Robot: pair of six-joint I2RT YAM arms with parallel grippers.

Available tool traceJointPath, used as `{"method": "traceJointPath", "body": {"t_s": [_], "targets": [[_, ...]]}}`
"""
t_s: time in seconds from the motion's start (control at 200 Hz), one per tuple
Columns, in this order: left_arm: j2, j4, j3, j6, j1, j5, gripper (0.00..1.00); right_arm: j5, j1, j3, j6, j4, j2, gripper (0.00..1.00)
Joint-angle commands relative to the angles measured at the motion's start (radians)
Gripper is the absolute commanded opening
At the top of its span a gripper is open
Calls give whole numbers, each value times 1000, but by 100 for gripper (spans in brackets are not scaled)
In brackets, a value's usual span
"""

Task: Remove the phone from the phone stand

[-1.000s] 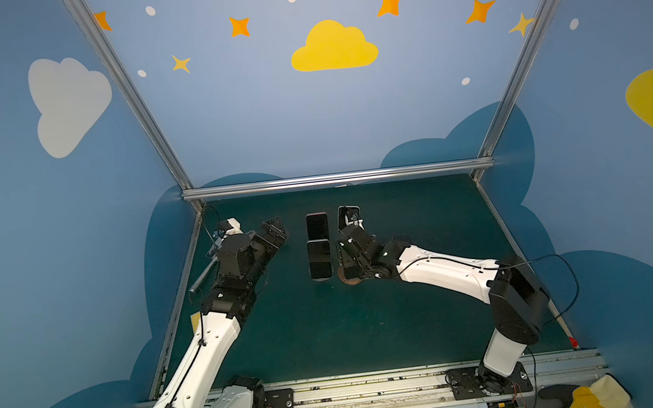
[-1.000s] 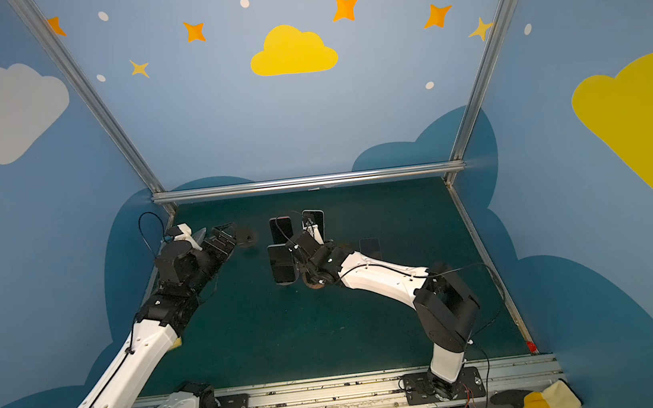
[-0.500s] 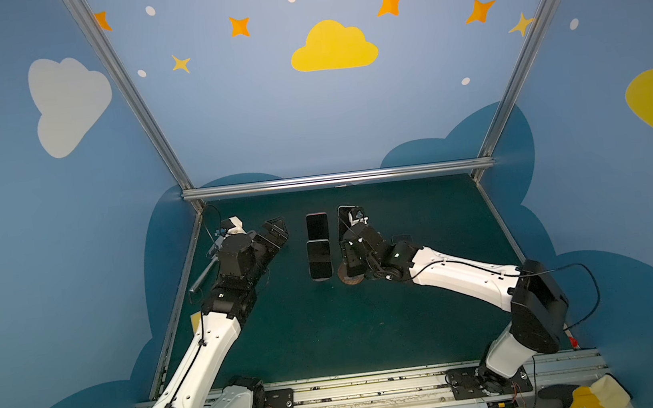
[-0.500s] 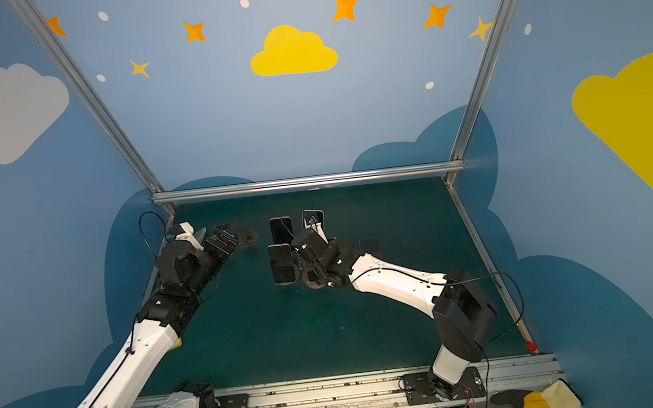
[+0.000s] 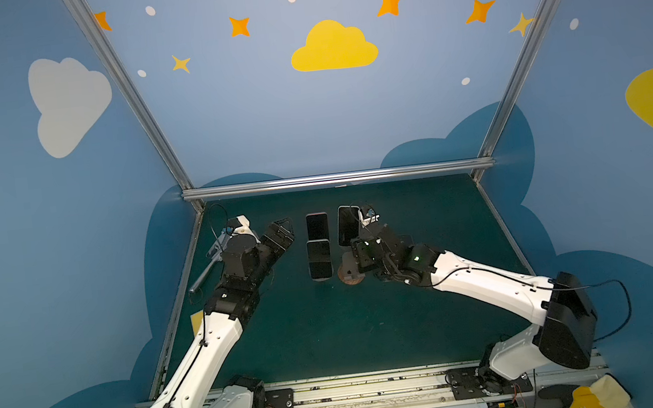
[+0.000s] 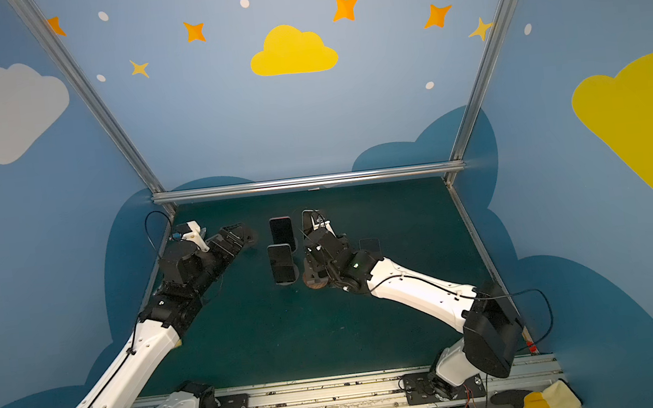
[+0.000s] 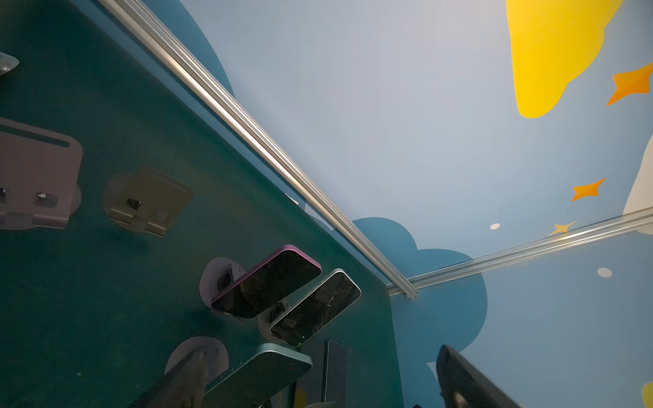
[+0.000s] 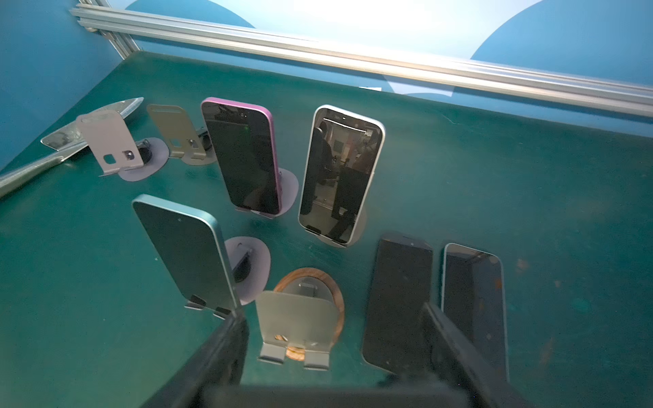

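Three phones lean upright on stands: a purple one (image 8: 243,159) (image 5: 317,226), a white one (image 8: 341,173) (image 5: 348,225) and a teal one (image 8: 187,250) (image 5: 319,258). My right gripper (image 8: 332,314) (image 5: 354,252) is open just in front of an empty stand on a wooden disc (image 8: 300,325) (image 5: 350,273), with nothing between its fingers. A black phone (image 8: 395,300) lies flat on the mat beside its right finger (image 8: 452,353). My left gripper (image 7: 321,353) (image 5: 282,235) hangs open and empty to the left of the phones.
A light-blue phone (image 8: 473,293) lies flat next to the black one. Two empty metal stands (image 8: 106,141) (image 8: 176,130) and a metal trowel (image 8: 70,141) sit at the mat's far left corner. An aluminium rail (image 5: 334,179) borders the back.
The right arm's elbow has swung outward to the right and sunk lower, while its gripper has stayed by the wooden-based stand. The left arm has moved slightly to the right.
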Motion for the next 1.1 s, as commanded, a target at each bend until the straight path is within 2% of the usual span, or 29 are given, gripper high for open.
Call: {"method": "traceJointPath", "body": {"t_s": [0.0,0.441,0.606,1.096], "targets": [[-1,18,17,20,-8,7,100,43,-38,-16,-33,-9,-85,65],[16,15,20,19,-16,12,100,8,-278,-186,-100,-99,-339,64],[20,9,25,13,-16,18,100,-22,-392,-243,-123,-73,-422,64],[23,16,18,10,-18,17,100,-230,-636,-331,-204,73,-369,64]]}}
